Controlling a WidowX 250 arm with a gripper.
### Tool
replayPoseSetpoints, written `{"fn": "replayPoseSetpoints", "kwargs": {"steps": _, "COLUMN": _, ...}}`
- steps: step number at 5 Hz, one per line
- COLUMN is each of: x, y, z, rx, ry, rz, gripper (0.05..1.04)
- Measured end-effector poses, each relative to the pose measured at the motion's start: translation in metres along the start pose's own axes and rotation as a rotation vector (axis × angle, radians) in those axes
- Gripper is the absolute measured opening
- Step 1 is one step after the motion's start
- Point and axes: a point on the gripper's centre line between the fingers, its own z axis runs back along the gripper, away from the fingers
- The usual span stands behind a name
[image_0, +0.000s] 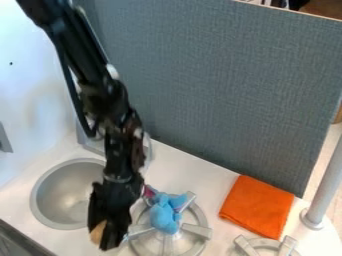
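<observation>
Centrally, L of middle, a black robot arm (120, 107) slants down from the upper L, w/ its black gripper (105, 236) hanging low over the white bench (190, 167). Fingers are clamped on a small tan thing (97, 233), partly hidden; it shows btwn them at the tips, on their L side, its rounded edge facing out. Can't tell what it is, nor if it touches the bench.

L of the gripper: round metal sink (57, 200), partly overlapped by the fingers. Just R of the gripper: silver burner (198, 241) w/ a light-blue soft toy (163, 216) lying on top, a bit of pink (148, 191) near its upper L. The toy's apart from the tan thing, w/ one finger btwn them.

Farther R: folded orange cloth (257, 206) flat on the bench, near the foot of a grey partition (227, 90). 2nd burner (267, 245) at the bottom edge, cut off; upright grey pole (327, 185) at far R.
</observation>
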Motion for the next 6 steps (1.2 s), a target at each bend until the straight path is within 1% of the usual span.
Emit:
{"fn": "replayPoseSetpoints", "kwargs": {"steps": 1, "x": -0.006, "y": -0.011, "z": 0.019, "rx": -0.029, "ry": -0.032, "rz": 0.033, "gripper": 0.72}}
{"fn": "replayPoseSetpoints", "kwargs": {"steps": 2, "x": 0.007, "y": -0.035, "z": 0.04, "rx": -0.041, "ry": -0.028, "rz": 0.044, "gripper": 0.72}}
{"fn": "replayPoseSetpoints", "kwargs": {"steps": 3, "x": 0.032, "y": -0.055, "z": 0.059, "rx": -0.068, "ry": -0.073, "rz": 0.034, "gripper": 0.72}}
{"fn": "replayPoseSetpoints", "kwargs": {"steps": 4, "x": 0.052, "y": -0.07, "z": 0.07, "rx": -0.085, "ry": -0.112, "rz": 0.027, "gripper": 0.72}}
{"fn": "replayPoseSetpoints", "kwargs": {"steps": 5, "x": 0.061, "y": -0.092, "z": 0.074, "rx": -0.07, "ry": -0.091, "rz": -0.004, "gripper": 0.72}}
{"fn": "replayPoseSetpoints", "kwargs": {"steps": 6, "x": 0.062, "y": -0.118, "z": 0.071, "rx": -0.055, "ry": -0.071, "rz": -0.055, "gripper": 0.72}}
